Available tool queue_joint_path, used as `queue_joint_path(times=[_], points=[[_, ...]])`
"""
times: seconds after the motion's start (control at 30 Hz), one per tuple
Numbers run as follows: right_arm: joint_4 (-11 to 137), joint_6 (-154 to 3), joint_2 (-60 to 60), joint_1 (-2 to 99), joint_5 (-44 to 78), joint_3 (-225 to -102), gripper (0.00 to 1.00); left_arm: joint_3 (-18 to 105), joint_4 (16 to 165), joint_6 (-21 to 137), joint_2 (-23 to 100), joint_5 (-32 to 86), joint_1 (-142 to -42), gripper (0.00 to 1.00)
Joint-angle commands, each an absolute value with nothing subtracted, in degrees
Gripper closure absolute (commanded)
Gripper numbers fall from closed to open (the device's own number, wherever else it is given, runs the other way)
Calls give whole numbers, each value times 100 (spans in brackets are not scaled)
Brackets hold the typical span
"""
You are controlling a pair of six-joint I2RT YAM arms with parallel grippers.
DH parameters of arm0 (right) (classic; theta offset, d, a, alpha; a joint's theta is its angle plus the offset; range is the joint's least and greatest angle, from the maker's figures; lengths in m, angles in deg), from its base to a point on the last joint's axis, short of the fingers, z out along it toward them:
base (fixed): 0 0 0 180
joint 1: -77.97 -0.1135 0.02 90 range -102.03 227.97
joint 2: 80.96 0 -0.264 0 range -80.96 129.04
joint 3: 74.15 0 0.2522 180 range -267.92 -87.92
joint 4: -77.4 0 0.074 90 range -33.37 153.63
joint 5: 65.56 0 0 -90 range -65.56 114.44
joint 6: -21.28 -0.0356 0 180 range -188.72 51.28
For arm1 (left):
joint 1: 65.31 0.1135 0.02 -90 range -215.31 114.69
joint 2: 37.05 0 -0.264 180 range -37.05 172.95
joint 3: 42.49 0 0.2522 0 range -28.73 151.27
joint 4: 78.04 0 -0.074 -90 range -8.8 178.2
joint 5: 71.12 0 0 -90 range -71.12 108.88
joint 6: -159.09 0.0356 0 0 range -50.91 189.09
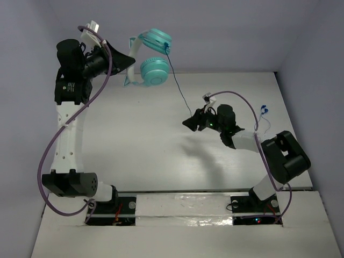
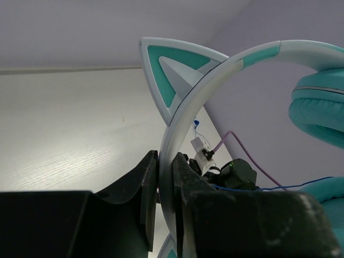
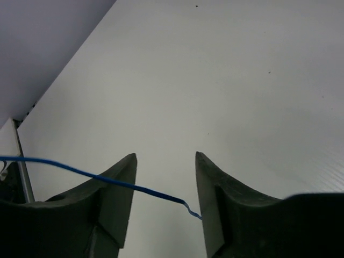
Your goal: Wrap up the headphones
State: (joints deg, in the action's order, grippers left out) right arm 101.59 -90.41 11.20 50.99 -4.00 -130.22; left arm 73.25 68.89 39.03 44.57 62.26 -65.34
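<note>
The teal headphones (image 1: 153, 56) hang in the air at the back left, held by their pale headband. My left gripper (image 1: 128, 61) is shut on the headband (image 2: 167, 177), just below a cat-ear point (image 2: 166, 70). A turquoise ear cup (image 2: 320, 107) shows at the right of the left wrist view. The thin cord (image 1: 180, 94) runs down from the cups to my right gripper (image 1: 189, 121) over the table's middle. In the right wrist view my right gripper (image 3: 165, 185) is open, and the blue cord (image 3: 107, 180) crosses between its fingers.
The white table (image 1: 145, 140) lies below both arms, with grey walls behind and at the sides. The cord's far end (image 1: 263, 110) lies near the right wall. Purple cables (image 1: 64, 134) loop along both arms.
</note>
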Motion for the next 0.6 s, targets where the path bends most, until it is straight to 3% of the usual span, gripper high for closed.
queue_joint_path(times=[0.0, 0.03, 0.1, 0.13, 0.23, 0.57], points=[[10828, -9210, 1133, 5107, -421, -13063, 49, 7279, 7528, 3578, 4302, 6458, -6469, 100], [10828, -9227, 1176, 5107, -447, -13063, 58, 7287, 7519, 3578, 4302, 6450, -6469, 100], [10793, -9298, 1186, 5107, -465, -13046, 65, 7357, 7510, 3569, 4319, 6388, -6417, 100], [10819, -9341, 1186, 5107, -491, -12976, 77, 7375, 7528, 3552, 4337, 6379, -6417, 100], [10610, -9517, 1054, 5055, -413, -12923, 96, 7288, 7729, 3385, 4363, 6204, -6417, 100], [7080, -9456, 448, 3895, 1782, -13810, 100, 4679, 9487, 2234, 3661, 4825, -6417, 100]])
